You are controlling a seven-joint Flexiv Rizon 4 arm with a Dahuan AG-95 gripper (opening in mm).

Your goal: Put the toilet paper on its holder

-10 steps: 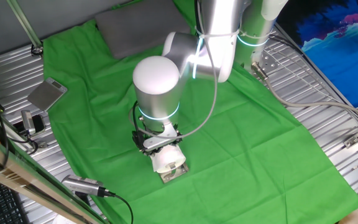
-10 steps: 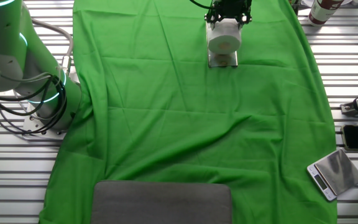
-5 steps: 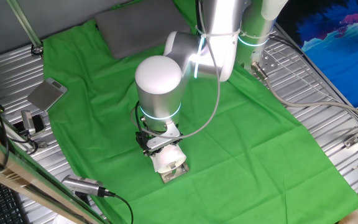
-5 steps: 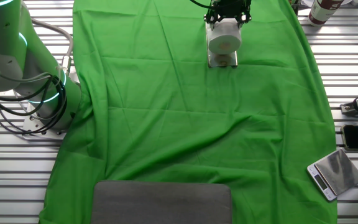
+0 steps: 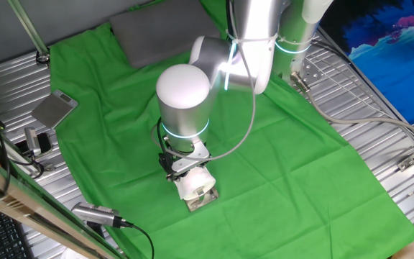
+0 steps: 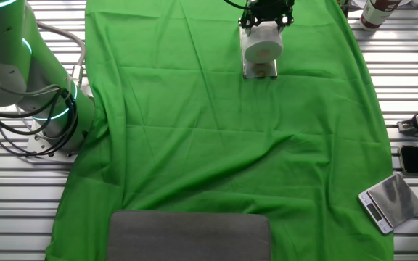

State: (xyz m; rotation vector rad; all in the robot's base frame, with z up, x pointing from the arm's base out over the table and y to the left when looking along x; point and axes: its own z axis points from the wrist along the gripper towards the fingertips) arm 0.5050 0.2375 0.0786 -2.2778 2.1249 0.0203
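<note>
**Operator:** Report the layout, left to right, from the other fixed view.

**Technician:** The arm base stands at the left edge of the table. The green cloth covers the middle. A dull grey plate lies at the near edge of the cloth. At the far edge of the cloth sits the holder, with the toilet paper directly over it. A small scale lies toward the near right corner.

**Operator:** State of the pincer?

**Technician:** The pincer is clenched on the toilet paper, fingers on the far side of the roll. In one fixed view the toilet paper hangs under the pincer, with the holder just beneath its lower edge. Whether the roll touches the bar cannot be determined.

**Operator:** Step in hand?

**Technician:** Judged as final placement: the roll is at the holder, but seating on the bar is not confirmed. The core appears to face the camera in the other fixed view.

**Operator:** Requirement for the next move?

**Technician:** Align the hollow core with the bar and feed the roll along the bar axis. Release only once the roll is carried by the bar. Risk: misalignment could push the light holder across the cloth.
</note>
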